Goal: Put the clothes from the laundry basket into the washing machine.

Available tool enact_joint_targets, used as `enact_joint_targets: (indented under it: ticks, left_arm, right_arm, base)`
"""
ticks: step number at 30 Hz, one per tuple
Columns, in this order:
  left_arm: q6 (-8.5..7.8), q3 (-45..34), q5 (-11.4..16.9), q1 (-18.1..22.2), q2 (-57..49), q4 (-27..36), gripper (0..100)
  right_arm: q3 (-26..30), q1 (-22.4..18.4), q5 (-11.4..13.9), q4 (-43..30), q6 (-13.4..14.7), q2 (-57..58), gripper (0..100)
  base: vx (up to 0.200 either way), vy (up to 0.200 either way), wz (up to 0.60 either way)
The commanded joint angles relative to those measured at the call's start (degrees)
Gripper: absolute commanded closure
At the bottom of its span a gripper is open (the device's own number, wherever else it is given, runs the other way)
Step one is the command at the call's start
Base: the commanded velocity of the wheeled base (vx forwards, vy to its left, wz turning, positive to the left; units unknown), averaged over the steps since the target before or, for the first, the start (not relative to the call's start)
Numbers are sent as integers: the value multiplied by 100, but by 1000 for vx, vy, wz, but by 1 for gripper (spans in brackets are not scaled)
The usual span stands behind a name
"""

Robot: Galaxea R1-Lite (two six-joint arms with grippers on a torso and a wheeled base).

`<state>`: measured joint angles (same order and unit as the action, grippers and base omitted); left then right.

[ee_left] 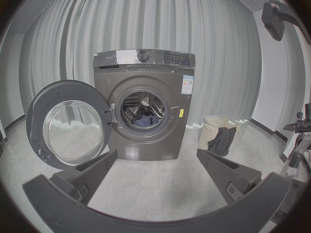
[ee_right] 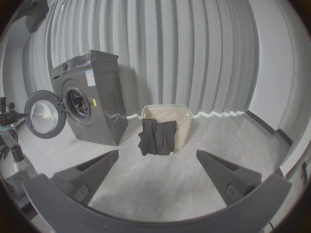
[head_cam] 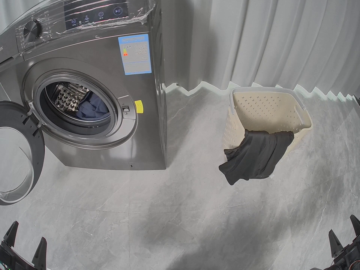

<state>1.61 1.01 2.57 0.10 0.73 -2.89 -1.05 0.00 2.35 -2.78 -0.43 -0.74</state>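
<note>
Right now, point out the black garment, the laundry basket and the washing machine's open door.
black garment (head_cam: 255,154), head view: cloth draped over the basket's front rim.
laundry basket (head_cam: 268,107), head view: perforated inner back wall.
washing machine door (head_cam: 14,162), head view: glass window.

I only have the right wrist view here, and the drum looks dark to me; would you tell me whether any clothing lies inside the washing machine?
Observer: Yes, a dark blue garment lies low in the drum of the washing machine.
Operator: Thank you. Is the left claw holding anything?
Observer: No, the left claw is open and holds nothing; it faces the machine's open door.
Operator: Is anything else in the basket?
Observer: From the head view I see no other garment inside the laundry basket; the black garment hangs over its near rim.
</note>
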Motion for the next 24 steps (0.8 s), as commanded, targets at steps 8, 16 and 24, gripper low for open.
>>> enact_joint_targets:
  ticks: [8,16,24]
  left_arm:
    - [41,-92,6,-10,-73,-10,0]
    - [59,-92,-29,-10,-73,-10,0]
    - [50,-92,-108,-1,-73,-10,0]
  right_arm:
    - [-1,0,2,-3,-1,48,0]
    - [-1,0,2,-3,-1,48,0]
    - [-1,0,2,-3,-1,48,0]
  base:
    - [0,-200,0]
    - [0,0,0]
    - [0,-175,0]
